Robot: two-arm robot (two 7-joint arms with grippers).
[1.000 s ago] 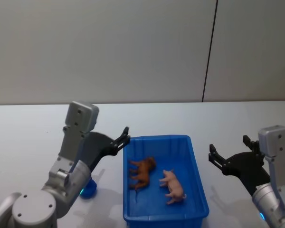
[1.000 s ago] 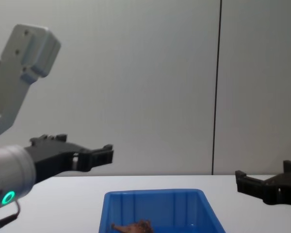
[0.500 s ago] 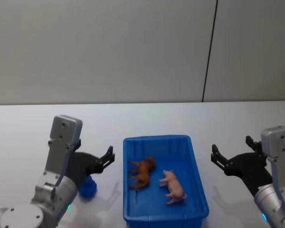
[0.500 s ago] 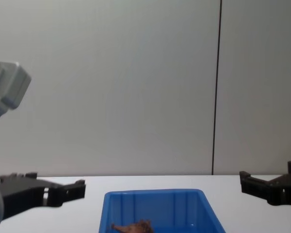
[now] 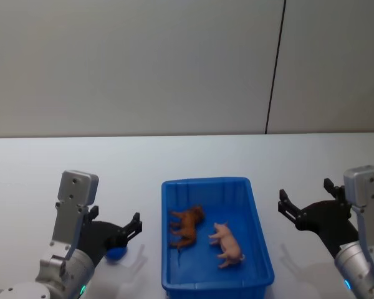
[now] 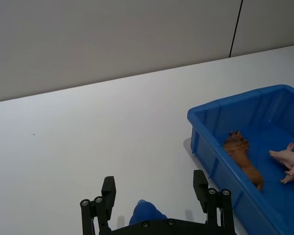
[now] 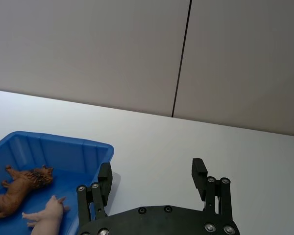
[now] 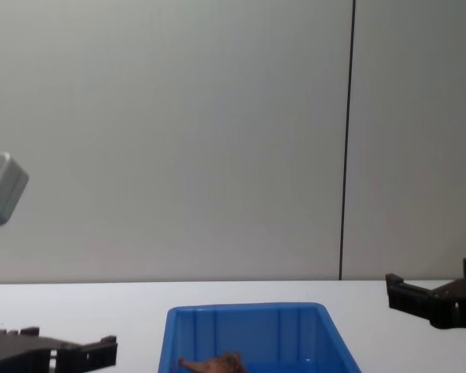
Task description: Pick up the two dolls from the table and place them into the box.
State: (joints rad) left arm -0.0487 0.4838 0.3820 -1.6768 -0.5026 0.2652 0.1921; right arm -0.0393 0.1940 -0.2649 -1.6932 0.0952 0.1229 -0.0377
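Both dolls lie inside the blue box [image 5: 217, 240]: the head view shows the brown doll [image 5: 186, 225] on the left of the floor and the pink doll [image 5: 227, 244] just to its right, close together but apart. The chest view, looking across the table [image 8: 140, 299], catches only the far wall of the box and the top of the brown doll. The left gripper [image 5: 134, 225] hangs low to the left of the box, fingers spread and empty; its wrist view brings out a small blue object [image 6: 146, 214] on the table right under it. The right gripper [image 5: 305, 198] hovers to the right of the box, also wide open, holding nothing. The table is plain white, with a grey wall [image 5: 143, 62] behind, crossed by one dark vertical seam [image 5: 274, 68].
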